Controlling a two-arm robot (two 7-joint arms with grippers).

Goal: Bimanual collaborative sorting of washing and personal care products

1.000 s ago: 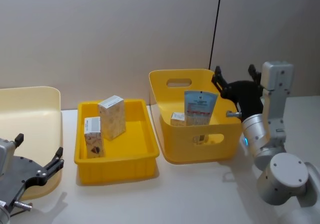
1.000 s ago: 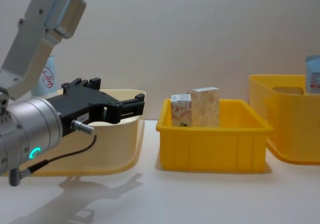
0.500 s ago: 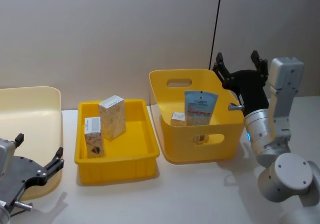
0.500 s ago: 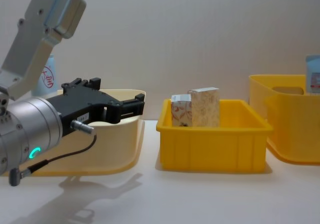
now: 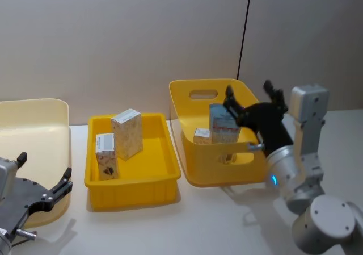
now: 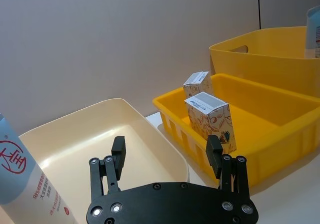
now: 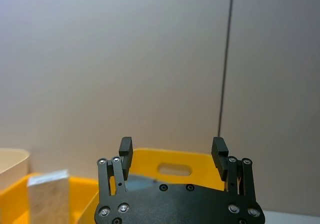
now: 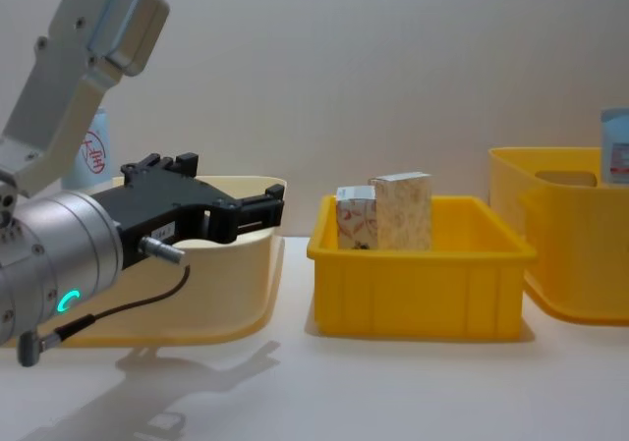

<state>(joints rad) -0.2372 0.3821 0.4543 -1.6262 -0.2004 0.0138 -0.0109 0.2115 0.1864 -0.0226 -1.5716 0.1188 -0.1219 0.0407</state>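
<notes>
A tall pale-blue tube (image 5: 223, 124) stands in the deep yellow bin (image 5: 198, 172) beside a small carton (image 5: 201, 135). My right gripper (image 5: 248, 90) hovers open just above and to the right of the tube's top, touching nothing; in the right wrist view, the right gripper (image 7: 172, 146) holds nothing. Two floral cartons (image 5: 127, 133) (image 5: 106, 155) stand in the shallow yellow tray (image 5: 133, 189). A white bottle with a red mark (image 6: 22, 184) stands in the cream bin (image 5: 34, 118). My left gripper (image 5: 45, 170) waits open at the near left, in front of that bin.
The three bins sit in a row along the table against a plain wall. A dark seam runs down the wall behind the deep bin. Bare table lies in front of the bins, and the right forearm reaches in at the near right.
My right gripper has swung left, from beside the deep bin's right rim to over the bin next to the tube. The left arm and the products have not moved.
</notes>
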